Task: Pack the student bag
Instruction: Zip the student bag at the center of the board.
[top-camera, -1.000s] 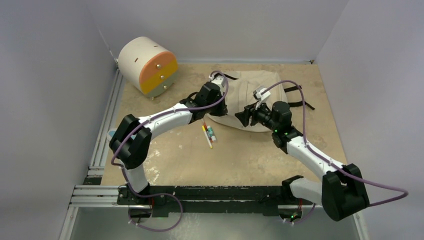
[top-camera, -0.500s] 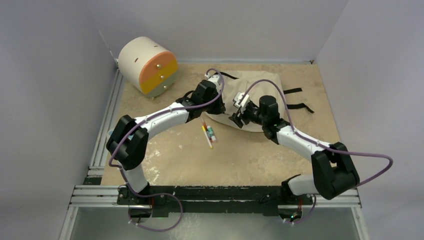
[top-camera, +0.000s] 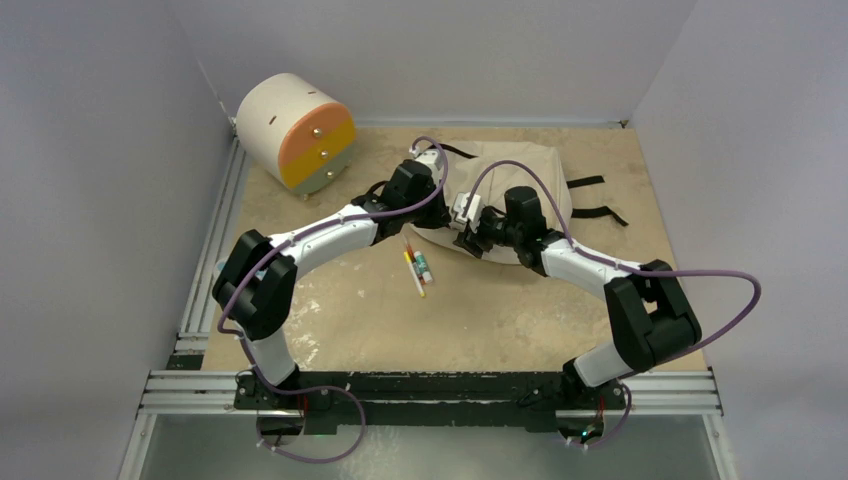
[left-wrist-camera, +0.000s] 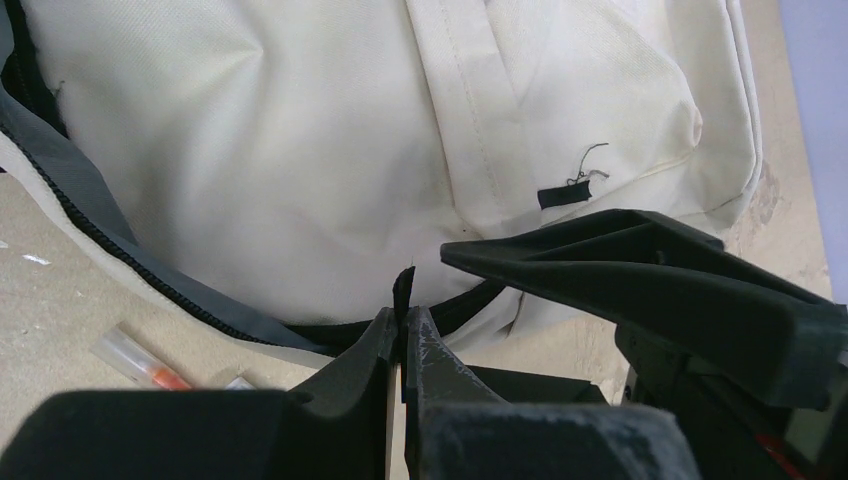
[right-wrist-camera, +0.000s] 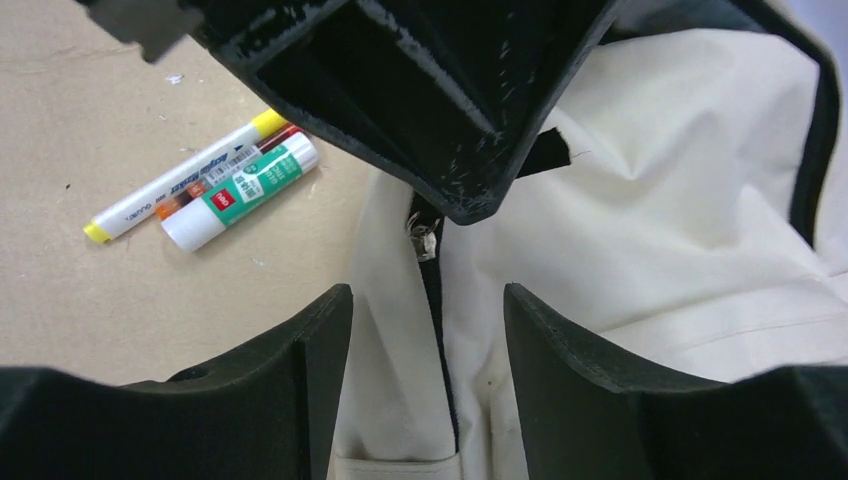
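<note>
At the far middle of the surface (top-camera: 500, 310), viewed from overhead, the student bag (top-camera: 520, 165) lies flat. Both arms meet at its near-left edge, with a marker (top-camera: 413, 272) and a glue stick (top-camera: 424, 266) just beside it.

Left wrist view: the left end effector (left-wrist-camera: 403, 325) is pressed together, pinching a thin black tab (left-wrist-camera: 403, 285) at the zip edge.

Right wrist view: the right end effector (right-wrist-camera: 427, 345) is spread over the zipper (right-wrist-camera: 435, 310), gripping nothing.

Judged progress: opening stage only; neither item is packed yet.
</note>
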